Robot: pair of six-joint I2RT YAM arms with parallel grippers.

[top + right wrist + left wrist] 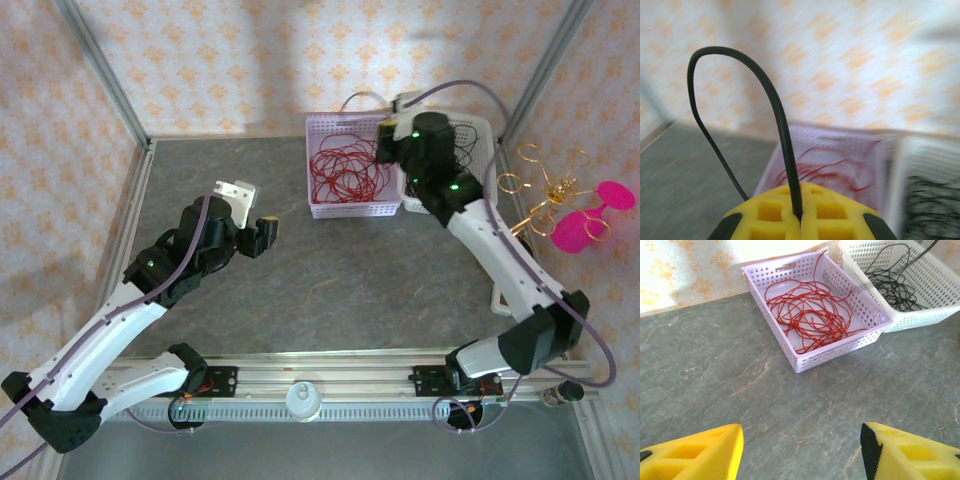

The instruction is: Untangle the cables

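At the left of the overhead view the left pincer [264, 236] hangs above the bare grey counter [330, 290], well apart from both baskets. In its own wrist view the yellow fingers [700, 452] stand spread with nothing between them, so it is open and empty.

Right of centre, near the top of the frame, a lilac basket [355, 210] holds the red cable [343, 170]. It lies as one loose heap of overlapping loops on the basket floor, and one strand climbs toward the far rim.

Touching that basket's right side is a white basket [925, 322] with the black cable [892, 287] heaped inside in thin curls. The right arm reaches over these baskets. The right pincer [800, 220] is closed, nipping a black strand [780, 115] that arches up and away to the left of the frame. That view is blurred, so the strand probably belongs to the black heap, but I cannot trace it there.

At the far right stands a gold wire stand [545, 200] with pink discs, apart from the work.

These cables look light, limp and a little springy. They should lift with almost no effort but catch on each other and on the perforated walls. The thin, smooth jacket may slide in a weak pinch. The best hold is a free outer loop or an end, away from crossings, drawn out slowly.
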